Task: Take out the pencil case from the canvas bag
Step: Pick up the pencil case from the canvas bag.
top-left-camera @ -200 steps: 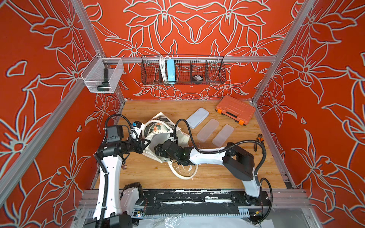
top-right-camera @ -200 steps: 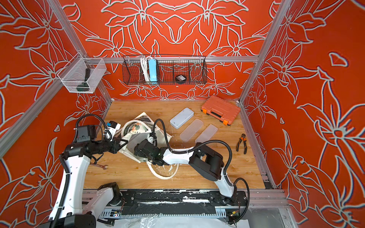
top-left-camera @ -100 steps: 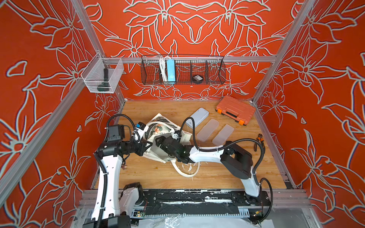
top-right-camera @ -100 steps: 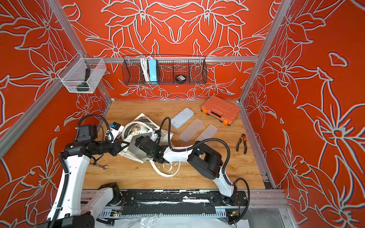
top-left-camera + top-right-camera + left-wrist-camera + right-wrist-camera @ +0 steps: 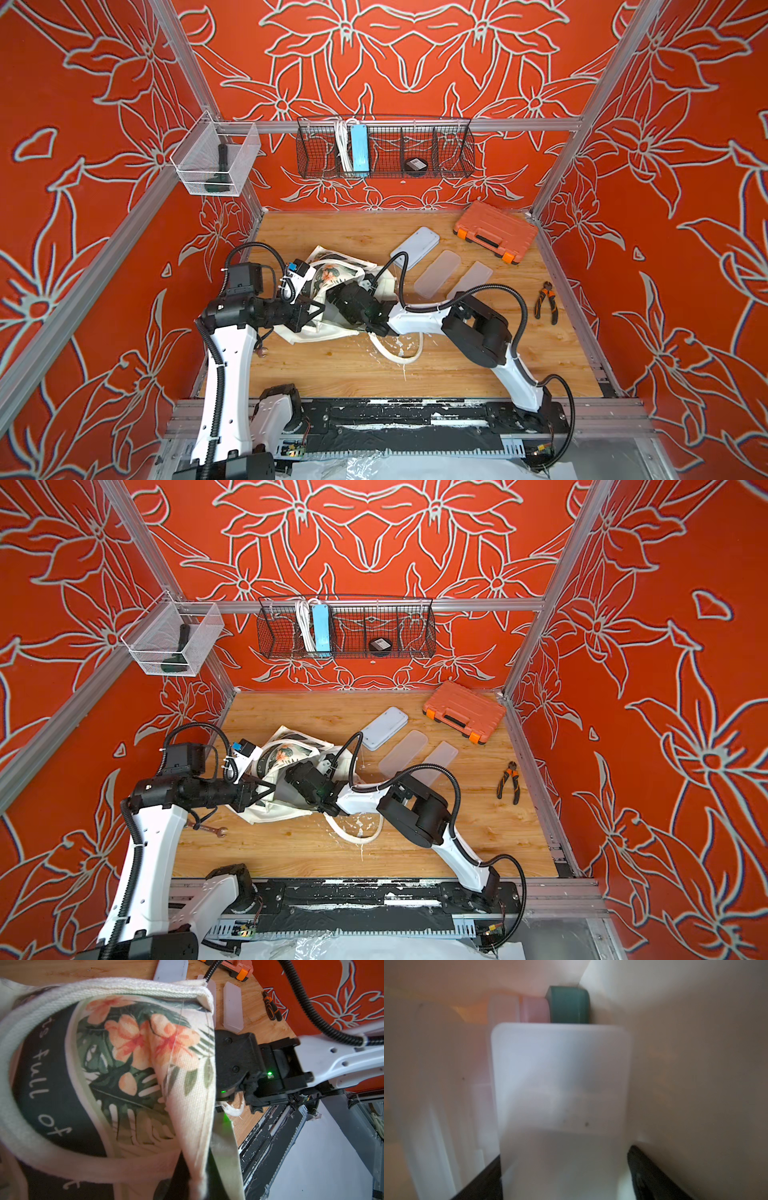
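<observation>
Since a second ago the right arm has pushed farther into the mouth of the cream-white canvas bag with the dark floral print (image 5: 332,274), and the bag's near rim has risen a little. The bag lies at the left of the light wooden surface (image 5: 457,365), with one thick white handle loop (image 5: 399,358) trailing toward the front.

The left hand (image 5: 309,311) is clenched on the bag's rim and holds it raised.

In the right wrist view, the right hand (image 5: 562,1176) is inside the bag with a frosted translucent plastic pencil case with rounded corners (image 5: 560,1084) lying between its black fingers (image 5: 645,1167). Whether they press on the case I cannot tell. Behind the case stand a blurred teal block (image 5: 569,1004) and a pink one (image 5: 534,1009).

Outside the bag, two more frosted flat cases (image 5: 436,274) and a pale grey-blue one (image 5: 415,247) lie mid-surface. An orange plastic tool case (image 5: 494,230) sits at the back right, and orange-handled pliers (image 5: 546,301) lie near the right edge.
</observation>
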